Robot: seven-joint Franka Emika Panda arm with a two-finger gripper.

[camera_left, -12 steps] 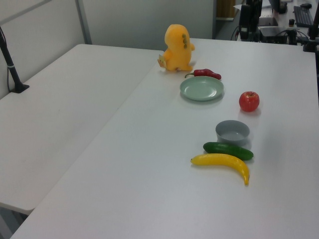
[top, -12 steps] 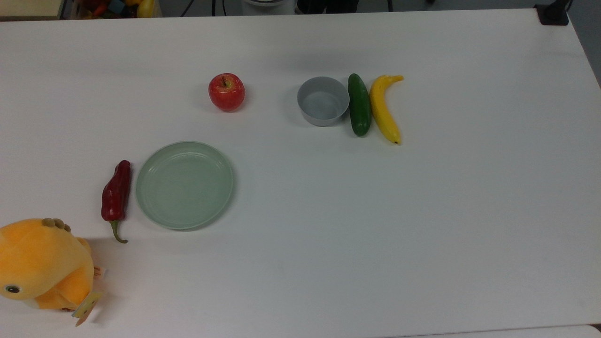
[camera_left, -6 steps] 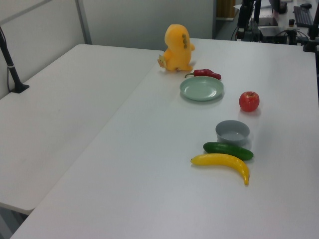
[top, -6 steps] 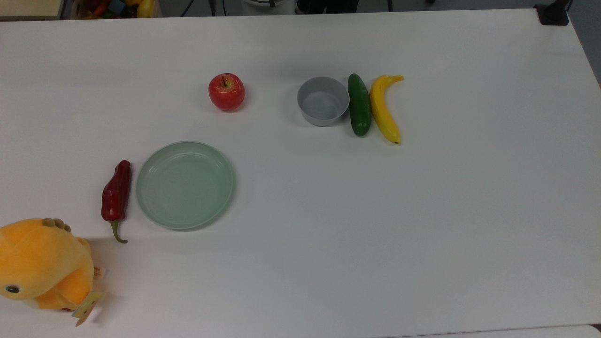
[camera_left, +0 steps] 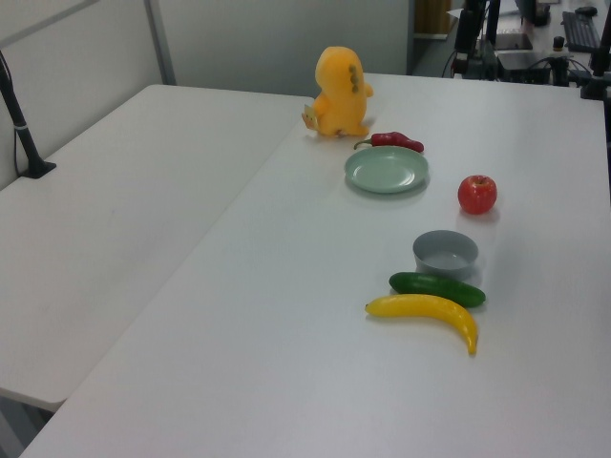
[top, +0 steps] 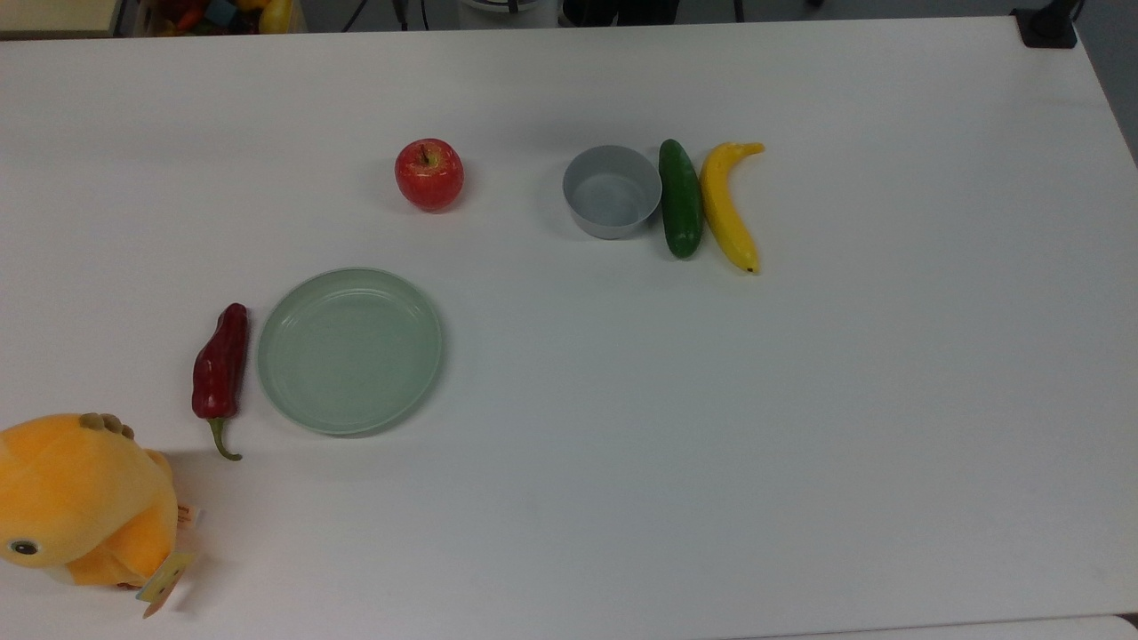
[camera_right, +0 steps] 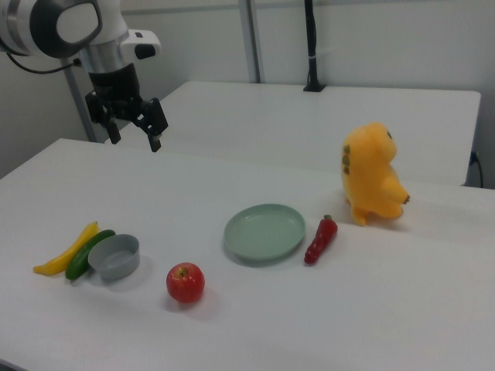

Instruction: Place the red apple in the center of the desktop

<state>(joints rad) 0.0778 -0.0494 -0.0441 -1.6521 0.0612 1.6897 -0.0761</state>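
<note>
The red apple (top: 429,174) stands upright on the white desktop (top: 622,400), toward the top view's upper left of middle. In the left view the apple (camera_left: 477,194) is at the right, past the grey bowl; in the right view the apple (camera_right: 186,282) is near the front edge. My gripper (camera_right: 136,142) hangs in the air at the right view's upper left, well away from the apple. It is open with nothing between its black fingers (camera_right: 155,141).
A pale green plate (top: 350,350) lies below the apple in the top view, with a dark red chili (top: 220,363) at its left. To the apple's right sit a grey bowl (top: 612,191), a cucumber (top: 680,210) and a banana (top: 729,209). An orange plush toy (top: 80,502) occupies the lower-left corner.
Nothing on the desktop has moved. Only the dark arm parts at the top edges of the top and left views shifted slightly.
</note>
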